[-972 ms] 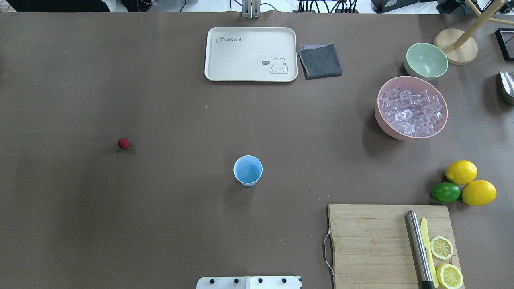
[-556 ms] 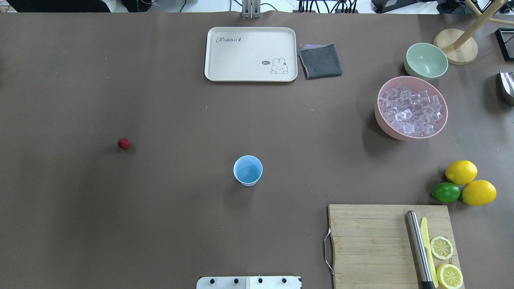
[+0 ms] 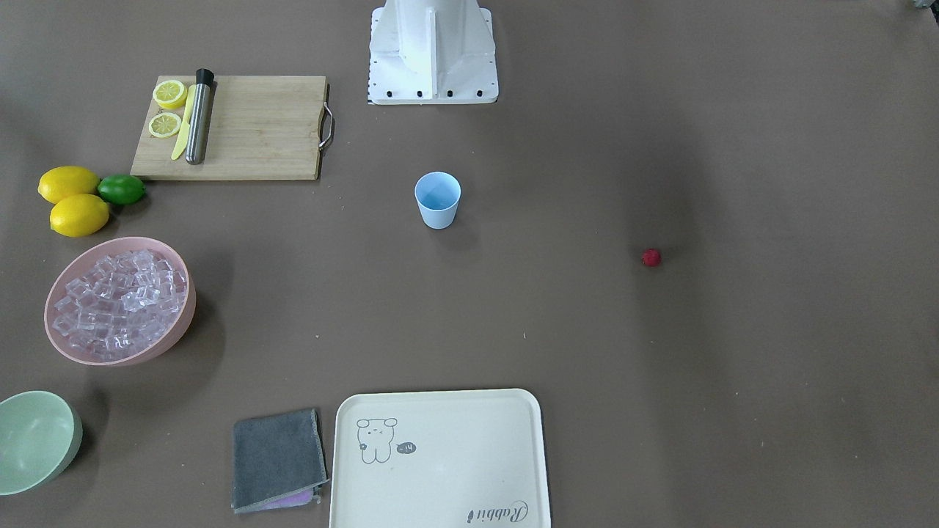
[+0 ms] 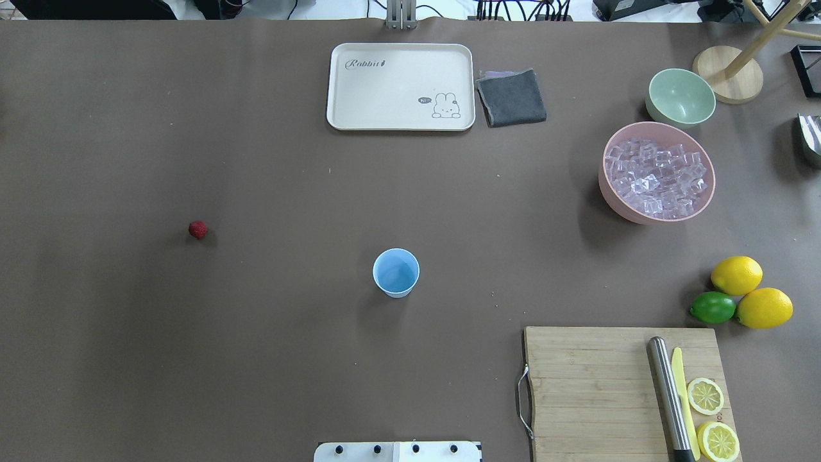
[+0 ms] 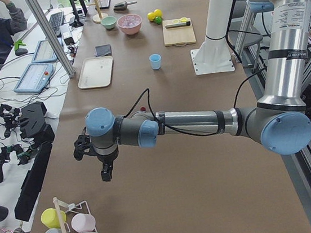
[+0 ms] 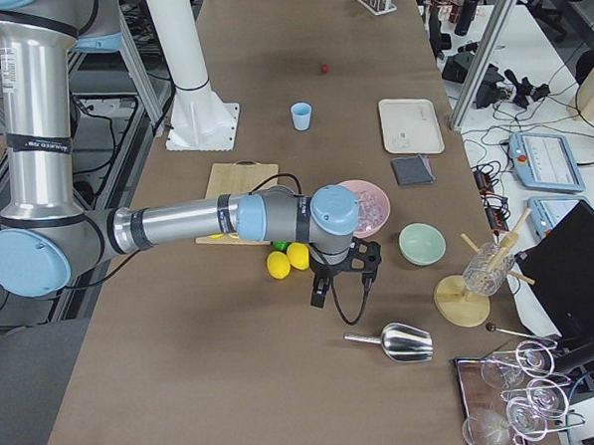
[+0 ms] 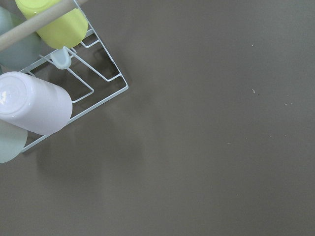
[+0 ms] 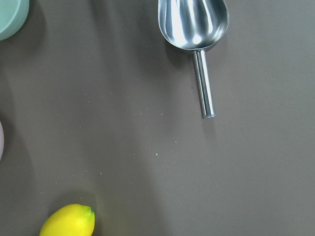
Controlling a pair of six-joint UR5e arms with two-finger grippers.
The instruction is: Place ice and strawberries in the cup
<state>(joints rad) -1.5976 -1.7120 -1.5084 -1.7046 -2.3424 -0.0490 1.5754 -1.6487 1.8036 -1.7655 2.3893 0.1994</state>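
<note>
Brown table (image 4: 256, 359): strawberry (image 4: 197, 229) tiny, round, likely rolls; pinch across its middle. Ice (image 4: 657, 176) slick, use scoop (image 8: 193, 24). Left fingers (image 5: 106, 172), right fingers (image 6: 319, 295): can't tell open or closed.

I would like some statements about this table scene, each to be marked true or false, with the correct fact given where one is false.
1. The cup is empty. True.
2. The ice lies loose on the table. False: it is heaped in the pink bowl.
3. The strawberry touches the cup. False: it lies on the table, well apart from the cup.
4. A metal scoop lies on the table. True.
</note>
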